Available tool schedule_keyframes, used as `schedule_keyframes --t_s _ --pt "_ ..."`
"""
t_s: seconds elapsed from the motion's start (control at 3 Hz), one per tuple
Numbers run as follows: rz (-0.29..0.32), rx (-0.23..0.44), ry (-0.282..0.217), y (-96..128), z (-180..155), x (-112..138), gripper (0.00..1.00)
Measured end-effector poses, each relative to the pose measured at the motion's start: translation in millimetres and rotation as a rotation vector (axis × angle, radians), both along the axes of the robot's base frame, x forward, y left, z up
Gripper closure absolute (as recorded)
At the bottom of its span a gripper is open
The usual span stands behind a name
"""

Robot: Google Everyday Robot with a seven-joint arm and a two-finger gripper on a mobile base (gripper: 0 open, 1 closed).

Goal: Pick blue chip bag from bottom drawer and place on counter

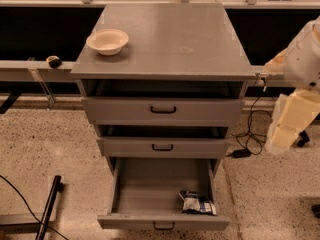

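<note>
One blue chip bag [198, 204] lies in bottom drawer [150, 190], claw [280, 134] at right.

The tabletop [175, 39] looks like matte grey metal, smooth with barely any shine. Same flat grey finish on the bottom drawer [145, 189], with a small black handle [164, 226]. The blue chip bag [197, 203] at its 4 o'clock corner is crinkly foil, shiny in patches. The bowl [107, 40] is matte cream. The gripper [285, 129], at 3 o'clock, has a smooth cream plastic-looking shell. The floor [45, 144] is speckled stone.
</note>
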State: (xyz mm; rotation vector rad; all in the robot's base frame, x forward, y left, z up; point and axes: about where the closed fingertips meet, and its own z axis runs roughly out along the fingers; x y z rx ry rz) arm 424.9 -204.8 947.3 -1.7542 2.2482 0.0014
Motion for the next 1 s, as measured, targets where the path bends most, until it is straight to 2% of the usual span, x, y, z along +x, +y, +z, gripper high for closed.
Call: schedule_keyframes --t_s 0.33,0.67,1.0 --pt "0.023 0.077 0.071 23 -47 -27 0.00" --pt "0.021 0.076 0.159 25 -88 -51 0.00" --pt "0.021 0.076 0.159 25 -88 -51 0.00"
